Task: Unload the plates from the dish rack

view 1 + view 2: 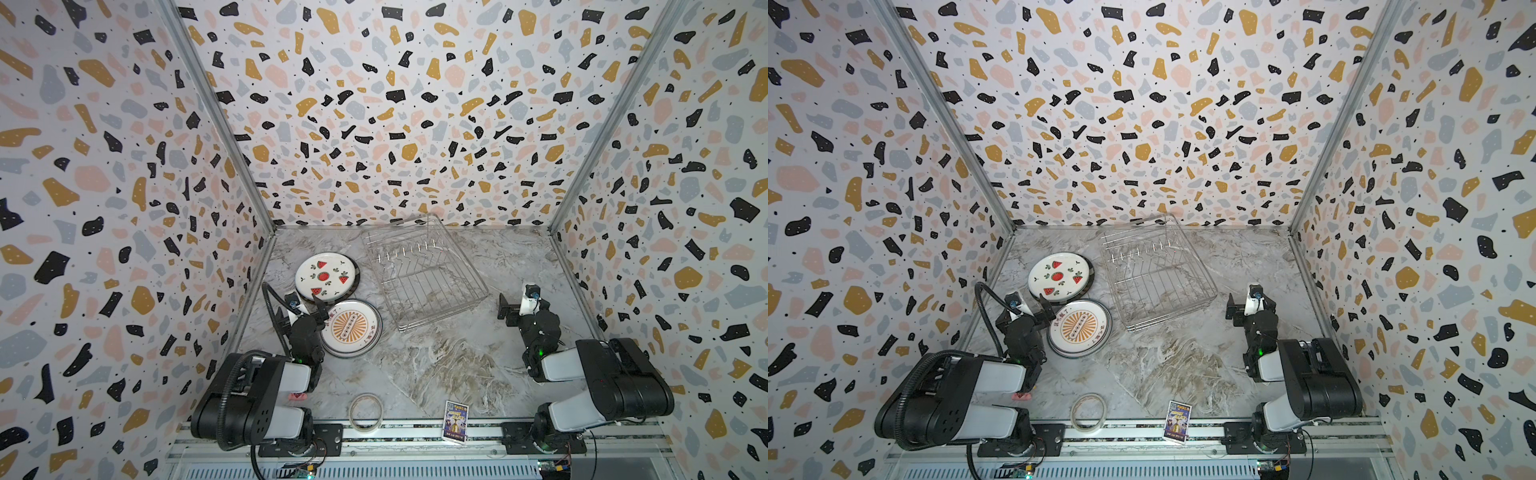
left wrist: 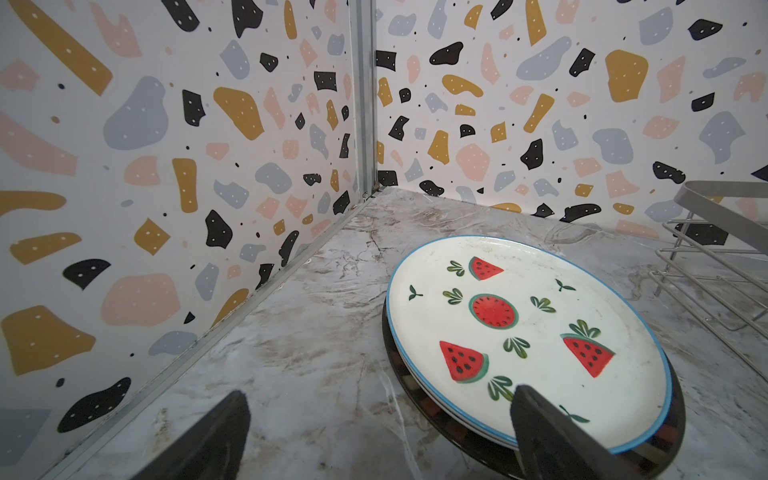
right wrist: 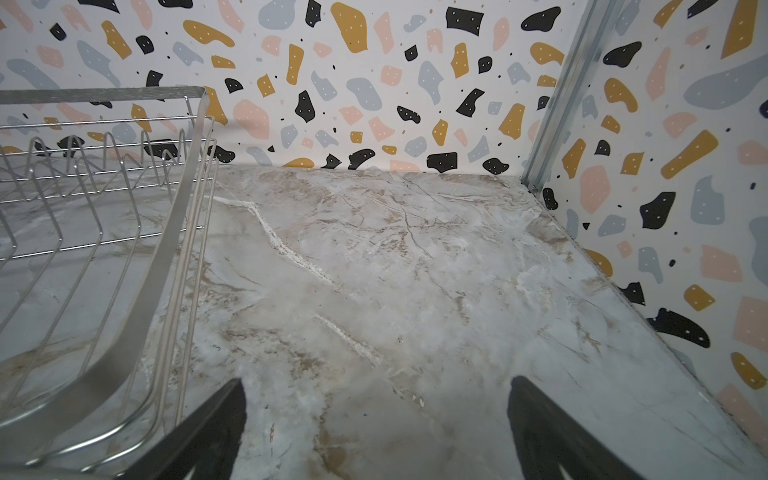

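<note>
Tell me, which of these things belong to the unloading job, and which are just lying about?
Job:
rack, empty
watermelon plate, topping one stack
sunburst plate, topping another stack

Lying about:
tape ring, near the front edge
card, near the front edge

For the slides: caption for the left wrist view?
Left gripper open at the rim of the watermelon plate, stacked above a dark-rimmed plate; dish rack nearby.

Two stacks show, one topped by a watermelon plate (image 1: pixel 327 276), one by a sunburst plate (image 1: pixel 351 327). There is one dish rack (image 1: pixel 424 286), one tape ring (image 1: pixel 365 398) and one printed card (image 1: pixel 456 421).
</note>
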### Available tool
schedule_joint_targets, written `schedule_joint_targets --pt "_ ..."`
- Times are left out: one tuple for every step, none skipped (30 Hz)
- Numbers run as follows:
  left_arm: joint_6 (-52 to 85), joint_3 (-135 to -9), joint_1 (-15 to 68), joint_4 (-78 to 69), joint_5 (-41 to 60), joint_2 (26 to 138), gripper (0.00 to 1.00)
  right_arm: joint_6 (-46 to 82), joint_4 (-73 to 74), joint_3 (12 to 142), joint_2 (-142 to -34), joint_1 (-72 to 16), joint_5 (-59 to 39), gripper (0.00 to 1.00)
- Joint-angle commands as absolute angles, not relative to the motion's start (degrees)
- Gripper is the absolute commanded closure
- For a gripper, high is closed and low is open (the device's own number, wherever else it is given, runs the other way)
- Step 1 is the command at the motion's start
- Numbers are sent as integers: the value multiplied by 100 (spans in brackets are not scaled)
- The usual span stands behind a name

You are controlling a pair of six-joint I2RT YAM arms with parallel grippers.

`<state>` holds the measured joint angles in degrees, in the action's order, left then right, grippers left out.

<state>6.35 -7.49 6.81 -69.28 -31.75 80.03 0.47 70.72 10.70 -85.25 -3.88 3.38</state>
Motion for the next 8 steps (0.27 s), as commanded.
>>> schedule_joint_targets --pt "525 -773 686 -7115 -3155 7937 0 -9 6935 1351 -8626 -417 367 1" --pt "525 -773 686 -7112 -3155 7939 0 0 6987 1337 -8646 -413 361 1" --pt "525 -773 689 -7110 -3159 7937 1 0 6913 1344 -8616 -419 361 1" --pt "528 -770 686 -7112 -3155 7934 0 0 6972 1307 -8588 -413 360 1" --pt "526 -774 689 -7111 -3163 7935 0 0 7019 1278 -8579 -413 363 1" --pt "528 -773 687 -7115 -3156 7941 0 -13 7065 1241 -8549 -413 348 1" --pt "525 -774 693 -7113 -3157 7938 0 -45 7062 1210 -8505 -430 369 1" --pt "526 -773 694 -7103 -3161 7941 0 -42 7041 1220 -8511 -439 360 1"
